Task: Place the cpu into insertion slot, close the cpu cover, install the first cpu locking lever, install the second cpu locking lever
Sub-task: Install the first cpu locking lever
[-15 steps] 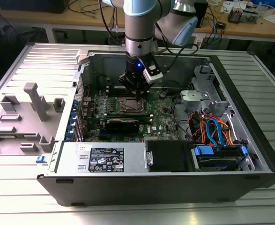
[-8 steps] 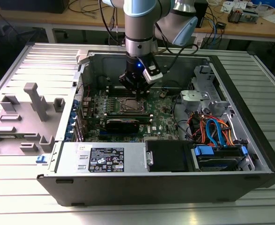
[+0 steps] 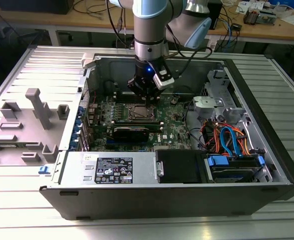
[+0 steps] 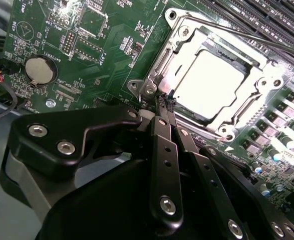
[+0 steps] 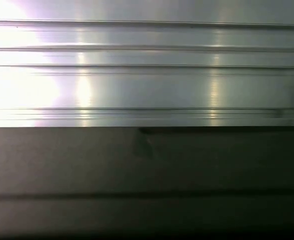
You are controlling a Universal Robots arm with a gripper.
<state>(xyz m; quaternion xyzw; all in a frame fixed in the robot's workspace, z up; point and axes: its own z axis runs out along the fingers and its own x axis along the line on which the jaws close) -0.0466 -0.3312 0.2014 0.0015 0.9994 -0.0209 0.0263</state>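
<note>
Seated flat in the insertion slot point(image 4: 187, 100) on the green motherboard point(image 4: 106, 55), the cpu point(image 4: 209, 82), with the cpu cover point(image 4: 252, 82) lowered around it, chip top showing through the window. Pressed together with nothing between the tips, the pincer point(image 4: 166, 104), touching the cover's corner, probably at a lever. Reaching straight down into the open computer case point(image 3: 257, 120), the arm point(image 3: 149, 30).

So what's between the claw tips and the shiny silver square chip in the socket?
In the second wrist view, the silver metal cover frame's rim lies between the claw tips and the silver-topped square chip; the tips sit at its corner.
</note>
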